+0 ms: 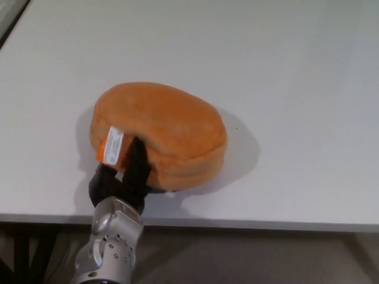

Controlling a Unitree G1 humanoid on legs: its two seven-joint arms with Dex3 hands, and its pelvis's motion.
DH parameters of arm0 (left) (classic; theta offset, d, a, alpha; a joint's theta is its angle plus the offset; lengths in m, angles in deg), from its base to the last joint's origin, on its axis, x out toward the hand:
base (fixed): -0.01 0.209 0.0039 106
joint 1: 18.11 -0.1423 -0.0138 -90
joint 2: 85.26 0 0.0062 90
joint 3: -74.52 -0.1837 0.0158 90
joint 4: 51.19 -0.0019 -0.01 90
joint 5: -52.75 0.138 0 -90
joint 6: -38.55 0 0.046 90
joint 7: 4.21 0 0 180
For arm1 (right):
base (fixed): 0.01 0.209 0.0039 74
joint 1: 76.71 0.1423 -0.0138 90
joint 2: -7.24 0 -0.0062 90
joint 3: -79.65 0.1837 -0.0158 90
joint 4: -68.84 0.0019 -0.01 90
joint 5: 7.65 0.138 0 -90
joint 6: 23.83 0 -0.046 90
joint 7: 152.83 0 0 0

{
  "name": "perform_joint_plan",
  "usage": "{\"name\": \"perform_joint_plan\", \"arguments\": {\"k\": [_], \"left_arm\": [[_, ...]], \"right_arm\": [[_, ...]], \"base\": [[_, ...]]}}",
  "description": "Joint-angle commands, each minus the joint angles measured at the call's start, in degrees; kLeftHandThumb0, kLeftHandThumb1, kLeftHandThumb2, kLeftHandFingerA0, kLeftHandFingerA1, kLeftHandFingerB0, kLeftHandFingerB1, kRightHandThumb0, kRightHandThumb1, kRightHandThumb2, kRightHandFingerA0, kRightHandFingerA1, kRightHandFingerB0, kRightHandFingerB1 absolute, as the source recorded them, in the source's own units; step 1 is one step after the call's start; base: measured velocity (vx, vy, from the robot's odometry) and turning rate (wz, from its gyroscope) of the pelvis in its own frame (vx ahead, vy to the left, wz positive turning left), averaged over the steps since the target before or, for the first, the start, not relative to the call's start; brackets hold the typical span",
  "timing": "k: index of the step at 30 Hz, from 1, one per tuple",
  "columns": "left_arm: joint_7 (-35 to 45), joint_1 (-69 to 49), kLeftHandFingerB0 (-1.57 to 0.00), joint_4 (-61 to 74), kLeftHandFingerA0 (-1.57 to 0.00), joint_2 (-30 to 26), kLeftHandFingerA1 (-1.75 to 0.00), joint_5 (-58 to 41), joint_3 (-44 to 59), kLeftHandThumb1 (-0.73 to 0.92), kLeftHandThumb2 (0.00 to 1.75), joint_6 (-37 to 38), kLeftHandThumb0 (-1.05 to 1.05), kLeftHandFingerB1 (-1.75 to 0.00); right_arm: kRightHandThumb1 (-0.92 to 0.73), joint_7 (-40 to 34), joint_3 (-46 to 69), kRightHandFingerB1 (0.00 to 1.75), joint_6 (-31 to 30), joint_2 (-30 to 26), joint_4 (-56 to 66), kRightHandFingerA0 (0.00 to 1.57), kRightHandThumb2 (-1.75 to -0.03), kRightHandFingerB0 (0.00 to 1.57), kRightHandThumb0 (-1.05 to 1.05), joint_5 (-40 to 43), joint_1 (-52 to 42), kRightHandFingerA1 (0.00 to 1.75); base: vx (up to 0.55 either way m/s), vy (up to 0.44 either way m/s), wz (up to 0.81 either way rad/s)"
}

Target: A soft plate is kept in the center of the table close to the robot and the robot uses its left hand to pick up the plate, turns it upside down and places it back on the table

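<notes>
A: Head view. Left robot hand point(121, 177) grips the near-left rim of the soft plate point(160, 133), a finger point(137, 165) laid up over the edge just right of a white tag point(113, 145). Plate sits ahead and right of the robot hand, domed underside up, still held above the table point(296, 89).

B: So the turn looks done. Advice for the release?

A: Judgement only: check the far rim is bearing, then spread the fingers slowly. Plush may cling or spring, so draw back low toward the table's near edge without dragging it.

B: Right hand?

A: Not in view.

B: Surface, room?

A: Table plain white, matte, bare beyond the plate; soft shadow to its right. Near edge runs just beside the robot hand. Below it, dim floor; a dark strip at the top-left corner.
</notes>
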Motion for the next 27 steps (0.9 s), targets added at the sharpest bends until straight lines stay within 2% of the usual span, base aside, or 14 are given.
{"name": "perform_joint_plan", "arguments": {"k": [1, 2, 3, 5, 6, 7, 9, 11, 12, 19, 21, 22, 23, 27], "left_arm": [[-16.7, -8.7, -0.65, -5.9, -1.24, 22.2, -1.41, -9.2, 4.1, 0.62, 0.95, -9.4, -0.32, -0.83], [-15.3, -9.8, -0.46, -5.8, -1.0, 22.1, -1.75, -7.8, 1.9, 0.72, 0.69, -10.2, -0.24, -0.74], [-14.0, -10.6, -0.19, -5.7, -1.05, 22.0, -1.75, -7.0, 0.3, 0.71, 0.73, -10.6, -0.19, -0.49], [-12.6, -11.5, -0.17, -5.8, -1.05, 21.9, -1.75, -6.4, -1.5, 0.68, 0.72, -11.0, -0.17, -0.46], [-12.0, -11.8, -0.22, -5.9, -1.04, 22.0, -1.75, -6.1, -3.0, 0.68, 0.72, -12.0, -0.21, -0.49], [-11.6, -12.0, -0.32, -6.1, -1.25, 22.2, -1.44, -6.0, -3.9, 0.54, 0.89, -12.6, -0.37, -0.61], [-11.2, -12.2, -0.31, -6.2, -0.99, 22.6, -1.75, -6.1, -5.4, 0.74, 0.61, -13.0, -0.25, -0.49], [-11.0, -12.4, -0.22, -6.1, -1.05, 22.7, -1.75, -6.1, -7.2, 0.68, 0.72, -13.0, -0.2, -0.47], [-10.5, -12.9, -0.18, -5.8, -0.96, 23.4, -1.75, -6.4, -8.3, 0.71, 0.68, -13.1, -0.24, -0.41], [-10.7, -11.4, -0.19, -6.7, -0.94, 24.4, -1.75, -8.2, -12.0, 0.69, 0.67, -14.9, -0.26, -0.43], [-11.0, -10.3, -0.16, -7.6, -0.91, 24.6, -1.75, -8.7, -13.3, 0.72, 0.61, -16.2, -0.27, -0.38], [-11.1, -10.0, -0.22, -7.9, -0.92, 24.6, -1.75, -8.6, -14.0, 0.71, 0.6, -16.3, -0.26, -0.44], [-11.3, -9.2, -0.29, -8.6, -1.01, 24.6, -1.75, -8.0, -15.1, 0.68, 0.7, -16.8, -0.25, -0.52], [-9.7, -8.8, -0.36, -9.3, -1.26, 24.1, -1.46, -8.5, -17.3, 0.58, 0.91, -18.1, -0.46, -0.67]], "right_arm": [[-0.64, -1.5, 0.6, 0.46, -3.2, -1.1, 2.9, 0.51, -1.0, 0.24, -0.69, 0.0, -0.1, 0.57], [-0.78, -1.4, 0.6, 0.33, -3.1, -1.1, 2.1, 0.59, -0.64, 0.34, -0.69, 0.1, 0.3, 0.42], [-0.63, -1.2, 0.6, 0.48, -3.5, -1.1, 2.1, 0.5, -0.98, 0.26, -0.69, 0.4, 0.3, 0.56], [-0.78, -1.2, 0.5, 0.33, -3.8, -1.1, 2.7, 0.58, -0.64, 0.34, -0.67, 0.6, 0.1, 0.43], [-0.65, -1.2, 0.6, 0.47, -3.4, -1.1, 2.5, 0.52, -0.99, 0.25, -0.72, 0.3, 0.3, 0.56], [-0.78, -1.3, 0.6, 0.32, -3.2, -1.1, 2.3, 0.6, -0.64, 0.34, -0.68, 0.2, 0.4, 0.42], [-0.63, -1.5, 0.7, 0.47, -2.9, -1.1, 1.9, 0.53, -0.99, 0.26, -0.69, -0.2, 0.6, 0.57], [-0.63, -1.4, 0.7, 0.47, -2.4, -1.2, 1.2, 0.52, -0.99, 0.25, -0.68, -0.3, 0.9, 0.56], [-0.78, -1.2, 0.8, 0.32, -1.9, -1.3, 0.8, 0.6, -0.64, 0.33, -0.69, -0.4, 1.0, 0.41], [-0.77, -1.0, 0.6, 0.32, -2.6, -1.4, 0.7, 0.61, -0.64, 0.34, -0.69, -0.2, 1.5, 0.4], [-0.63, -1.3, 0.7, 0.47, -1.2, -1.6, -0.8, 0.52, -0.97, 0.27, -0.69, -1.1, 2.2, 0.55], [-0.78, -1.2, 0.8, 0.33, -0.6, -1.6, -1.4, 0.62, -0.65, 0.34, -0.67, -1.2, 2.5, 0.4], [-0.65, -0.5, 0.9, 0.47, 0.3, -1.7, -2.8, 0.52, -0.98, 0.26, -0.65, -0.9, 3.3, 0.55], [-0.83, 3.4, 0.5, 0.3, 1.0, -2.2, -3.1, 0.5, -0.66, 0.3, -0.64, 2.1, 3.9, 0.43]], "base": [[0.0, 0.0, 0.0], [0.0, 0.0, 0.0], [0.0, 0.0, 0.0], [0.0, 0.0, 0.0], [0.0, 0.0, 0.0], [0.0, 0.0, 0.0], [0.0, 0.0, 0.0], [0.0, 0.0, 0.0], [0.0, 0.0, 0.0], [0.0, 0.0, 0.0], [0.0, 0.0, 0.0], [0.0, 0.0, 0.0], [0.0, 0.0, 0.0], [0.0, 0.0, 0.0]]}}
